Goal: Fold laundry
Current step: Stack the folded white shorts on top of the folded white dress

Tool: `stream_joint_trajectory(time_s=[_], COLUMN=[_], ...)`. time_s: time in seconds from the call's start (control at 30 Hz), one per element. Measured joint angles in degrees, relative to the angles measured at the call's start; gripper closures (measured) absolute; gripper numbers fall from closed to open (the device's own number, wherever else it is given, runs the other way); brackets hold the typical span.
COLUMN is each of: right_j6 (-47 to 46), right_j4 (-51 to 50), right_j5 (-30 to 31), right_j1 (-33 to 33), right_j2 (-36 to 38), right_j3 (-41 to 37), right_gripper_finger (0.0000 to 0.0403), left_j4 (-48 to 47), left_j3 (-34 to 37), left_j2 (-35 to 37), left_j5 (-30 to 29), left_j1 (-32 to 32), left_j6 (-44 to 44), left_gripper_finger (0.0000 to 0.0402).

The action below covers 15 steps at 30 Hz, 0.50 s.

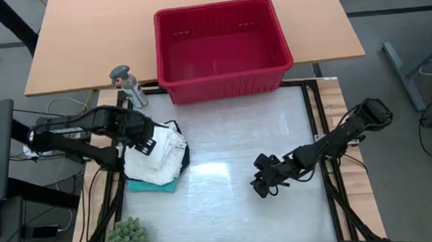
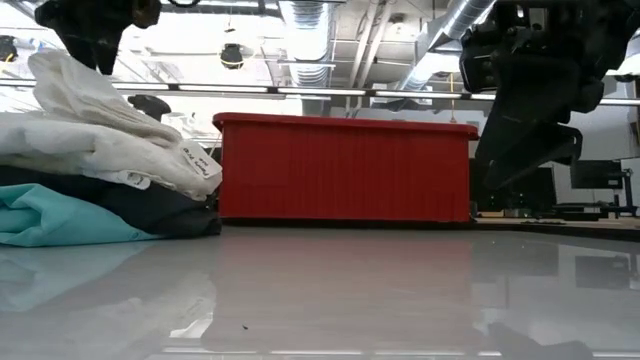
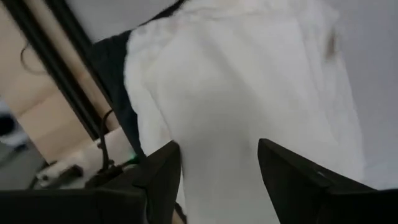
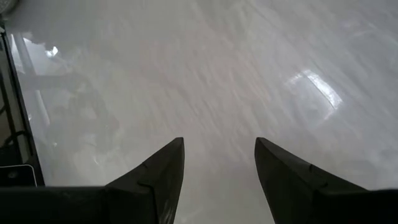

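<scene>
While the red basket (image 1: 223,50) sits at the table's (image 1: 235,201) far edge, the stacked laundry (image 1: 159,159), white over black over teal, lies at its left side. Left gripper (image 1: 144,142) hangs over the white garment (image 3: 249,93), fingers parted, gripping nothing. Right gripper (image 1: 262,185) hovers unclenched and empty above bare tabletop.

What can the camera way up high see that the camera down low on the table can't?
Only the high view shows the fuzzy green plant, the small gray bottle, the inside of the basket, and both whole arms, with the right gripper over bare table. Only the low view shows the room's ceiling pipes and how the clothes stack: white on black on teal. Both show the red basket and the clothes pile.
</scene>
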<state>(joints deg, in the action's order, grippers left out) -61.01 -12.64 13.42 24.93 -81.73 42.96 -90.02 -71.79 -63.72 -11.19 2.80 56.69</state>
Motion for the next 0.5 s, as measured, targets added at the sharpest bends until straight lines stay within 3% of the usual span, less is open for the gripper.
stream_joint_trajectory(time_s=[0.17,0.3,0.5], right_j6=[0.00,0.02,1.16], right_j4=[0.00,0.02,0.04], right_j5=[-0.01,-0.01,0.01], right_j1=[0.00,0.02,0.02], right_j2=[0.00,0.00,0.00], right_j3=[0.00,0.00,0.00], right_gripper_finger=[0.0182,0.0182,0.0182], left_j4=[0.00,-0.01,0.00], left_j3=[0.00,0.00,0.00], left_j2=[0.15,0.13,-0.05], left_j5=[1.07,3.10,-10.44], left_j1=[2.20,2.18,3.66], left_j6=[7.15,4.81,-0.53], left_gripper_finger=[0.0200,0.0200,0.0200])
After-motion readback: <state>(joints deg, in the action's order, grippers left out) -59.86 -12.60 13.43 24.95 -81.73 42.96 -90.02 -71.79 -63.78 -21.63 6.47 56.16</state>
